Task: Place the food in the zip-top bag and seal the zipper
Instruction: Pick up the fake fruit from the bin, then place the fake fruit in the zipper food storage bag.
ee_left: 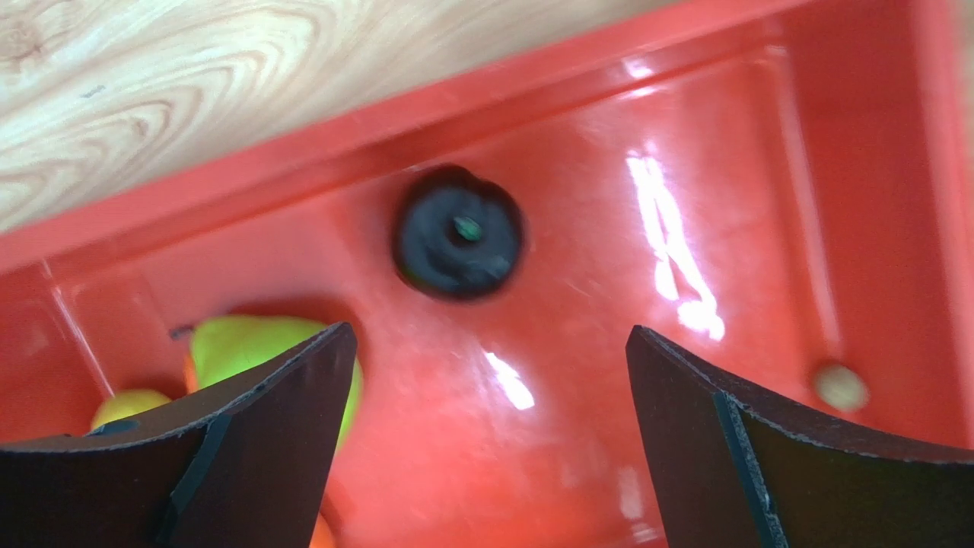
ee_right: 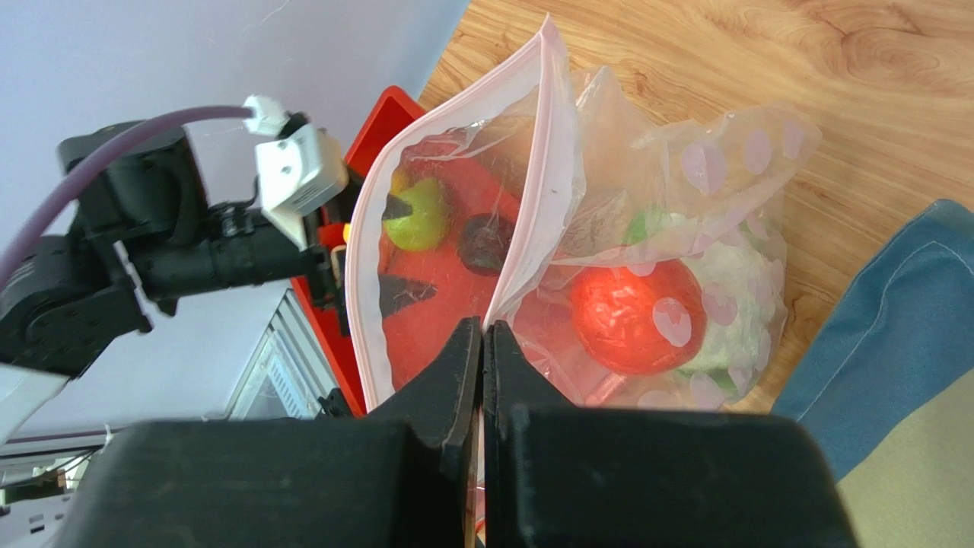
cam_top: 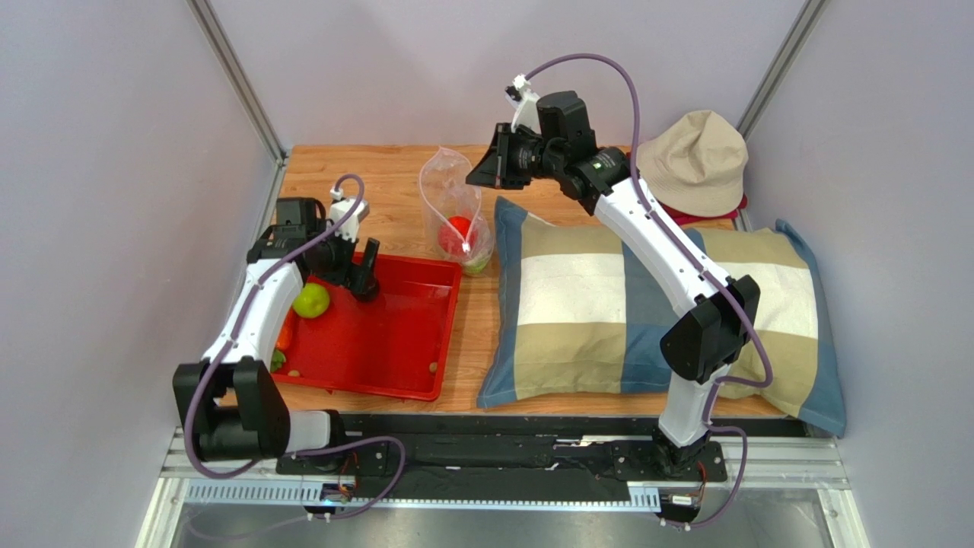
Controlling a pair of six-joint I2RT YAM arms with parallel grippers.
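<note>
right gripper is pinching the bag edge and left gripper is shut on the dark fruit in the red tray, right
Not quite: the left gripper is open, and the dark fruit lies free in the red tray, as the left wrist view shows. The right gripper does pinch the bag edge.

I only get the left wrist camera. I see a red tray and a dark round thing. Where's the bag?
Observer: The zip-top bag stands just past the red tray's far right corner, between the tray and the pillow.
Operator: Is anybody holding it?
Observer: Yes. The right gripper is shut on the bag's mouth edge and holds it upright with the mouth open.
Operator: Is there food inside?
Observer: A red-orange fruit lies at the bottom, with a white-green piece beside it.
</note>
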